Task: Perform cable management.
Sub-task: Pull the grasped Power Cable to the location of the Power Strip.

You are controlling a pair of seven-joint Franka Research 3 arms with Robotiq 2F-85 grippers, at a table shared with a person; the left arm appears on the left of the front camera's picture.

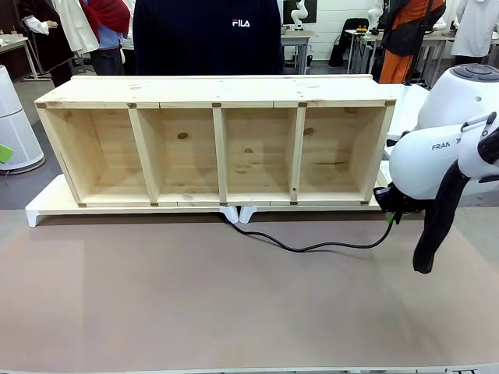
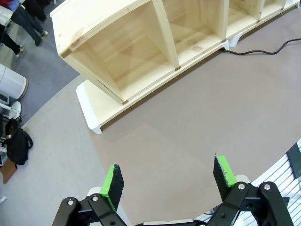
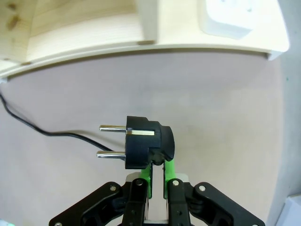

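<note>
The black cable [image 1: 312,247] comes out from under the middle of the wooden shelf unit [image 1: 218,140] and curves right across the brown table to my right gripper [image 1: 390,210]. In the right wrist view the right gripper [image 3: 157,170] is shut on the cable's round black plug [image 3: 148,141], held above the table with its two metal pins pointing to the picture's left. The cable [image 3: 28,125] trails off to the left. My left gripper [image 2: 169,176] hangs open above bare table, its green pads [image 2: 113,181] wide apart, far from the cable [image 2: 263,51].
The shelf unit has several open compartments and stands on a white base [image 1: 47,204] at the far side. A white power strip [image 3: 230,16] lies at the shelf's right end. A person in a dark top [image 1: 207,35] stands behind the shelf.
</note>
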